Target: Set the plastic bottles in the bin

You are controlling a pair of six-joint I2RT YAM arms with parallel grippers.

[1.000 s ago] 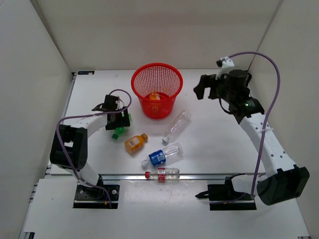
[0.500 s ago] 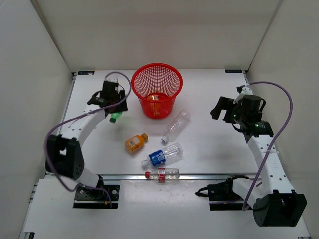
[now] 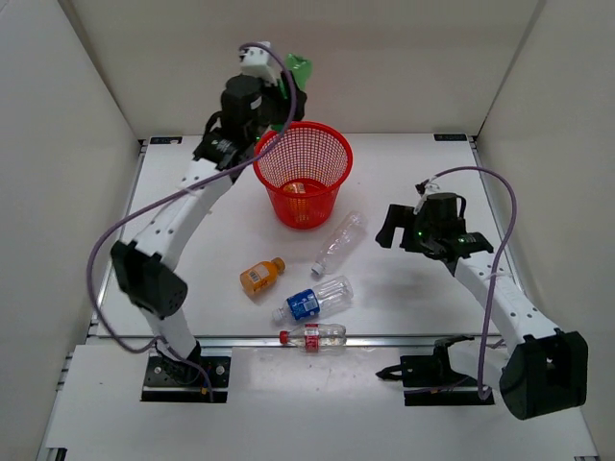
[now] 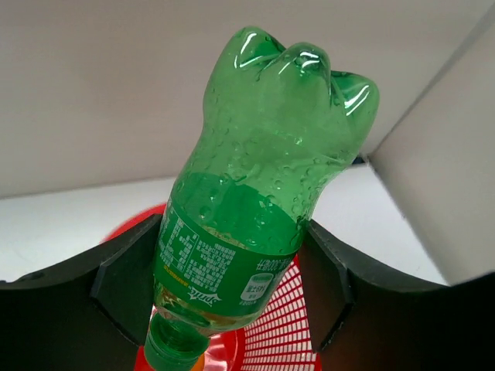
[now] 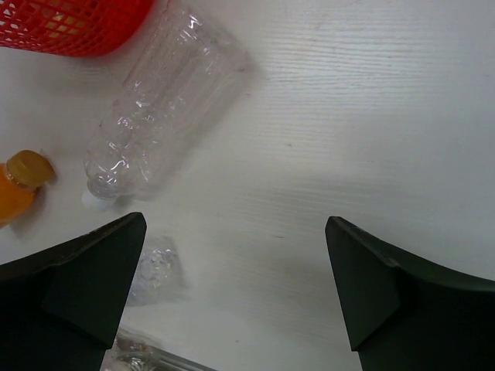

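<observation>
Pinching the green bottle [image 4: 263,154] cap-down, left gripper [image 4: 228,270] hangs above the bin [image 3: 303,206], which the bottle mostly hides; right gripper [image 5: 232,278] fingers spread wide, orange bottle [image 5: 19,182] half cropped.

Only one thing has words you can sort of read: the green bottle [image 4: 263,178], mid of the left wrist pic. Its green label [image 4: 224,263] has a pale word, upside down, low on the label. It looks like "Sprite", not sure. Rows of tiny print + a small white box sit by it, too small to read. In the top pic, low centre, the blue-label bottle [image 3: 312,301], orange bottle [image 3: 260,275] & red-cap bottle [image 3: 313,335] have labels too, all too small to read.
</observation>
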